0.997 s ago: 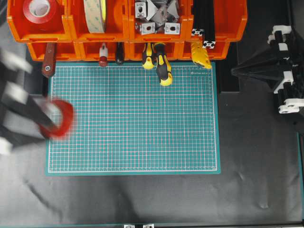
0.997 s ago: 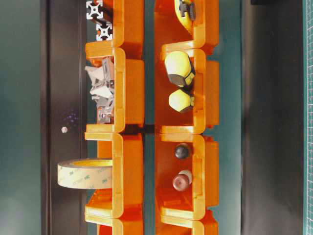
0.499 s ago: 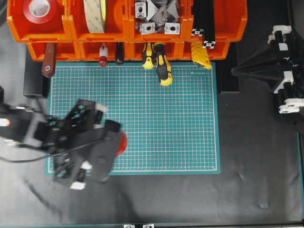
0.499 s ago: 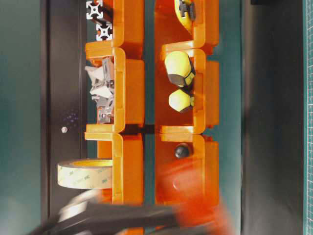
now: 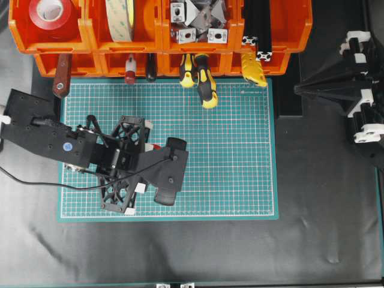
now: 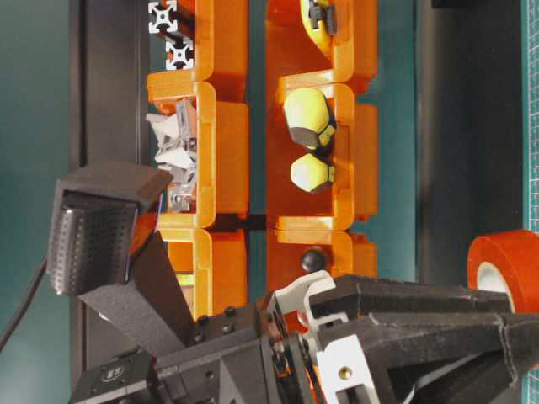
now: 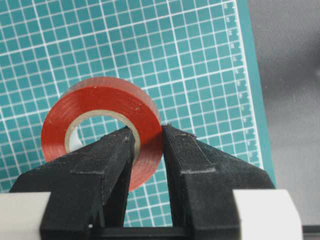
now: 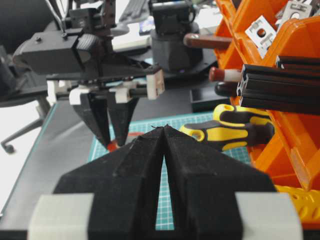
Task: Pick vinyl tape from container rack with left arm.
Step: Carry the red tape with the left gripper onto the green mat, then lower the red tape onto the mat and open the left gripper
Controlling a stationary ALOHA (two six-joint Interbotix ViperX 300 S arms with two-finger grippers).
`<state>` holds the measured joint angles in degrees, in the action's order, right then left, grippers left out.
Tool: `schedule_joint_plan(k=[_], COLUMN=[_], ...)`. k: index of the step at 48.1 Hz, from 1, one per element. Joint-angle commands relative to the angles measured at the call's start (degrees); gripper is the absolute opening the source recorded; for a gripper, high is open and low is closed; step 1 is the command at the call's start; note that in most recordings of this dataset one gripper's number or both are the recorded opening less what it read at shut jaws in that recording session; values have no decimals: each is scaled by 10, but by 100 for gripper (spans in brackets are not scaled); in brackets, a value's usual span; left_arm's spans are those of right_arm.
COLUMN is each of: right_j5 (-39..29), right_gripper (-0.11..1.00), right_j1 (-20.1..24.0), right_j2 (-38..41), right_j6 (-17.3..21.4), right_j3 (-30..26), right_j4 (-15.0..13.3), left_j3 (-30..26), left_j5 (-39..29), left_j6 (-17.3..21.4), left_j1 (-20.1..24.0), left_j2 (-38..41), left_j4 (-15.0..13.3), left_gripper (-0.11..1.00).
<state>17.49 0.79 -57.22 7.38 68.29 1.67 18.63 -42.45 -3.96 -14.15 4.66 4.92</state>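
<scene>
My left gripper (image 5: pixel 153 150) is over the left half of the green cutting mat (image 5: pixel 228 162), shut on the red vinyl tape. In the left wrist view one finger (image 7: pixel 117 150) is inside the ring and the other outside, pinching the wall of the tape (image 7: pixel 100 102). The tape also shows in the table-level view (image 6: pixel 504 265), and as a red sliver under the left gripper in the right wrist view (image 8: pixel 112 145). Whether it touches the mat I cannot tell. The orange container rack (image 5: pixel 90 33) stands at the back. My right gripper (image 8: pixel 164 128) is shut and empty, at the right (image 5: pixel 297 90).
A second red tape roll (image 5: pixel 49 12) sits in the rack's top left bin, with a cream-tan roll (image 5: pixel 120 18) beside it. Yellow-black screwdrivers (image 5: pixel 204 84) and a brown handle (image 5: pixel 61 78) stick out of the lower bins over the mat's back edge.
The left arm has swung in from the left edge onto the mat, carrying the red tape to the right. It is now steady and sharp. The right arm has not moved.
</scene>
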Motion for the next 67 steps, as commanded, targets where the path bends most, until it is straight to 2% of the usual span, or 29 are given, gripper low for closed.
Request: schedule_joint_plan(k=[1,27,30,38,42,57,67], right_j5=[10,7,8,8,7,7,7], right_gripper=[1,1,1,1,1,1,1], right_j1=[1,1,1,1,1,1,1], right_j2=[3,3,3,3,3,3,3], right_j6=[0,0,0,0,0,0,0], right_j3=[-11,-11,-11,-11,-11,-11,-11], right_j4=[1,1,1,1,1,1,1], left_j3=[-18,-19,-18,-15,-15,-5,37], left_j5=[4,-2,-1,-2,-2,-2,-3], left_j6=[0,4,9,24,25,25,11], left_j1=[1,1,1,1,1,1,-1], left_j2=[-10,-9,-9,-10,-11,-52,-153], left_j4=[1,1,1,1,1,1,1], left_gripper=[17,18,28,76,89,87,87])
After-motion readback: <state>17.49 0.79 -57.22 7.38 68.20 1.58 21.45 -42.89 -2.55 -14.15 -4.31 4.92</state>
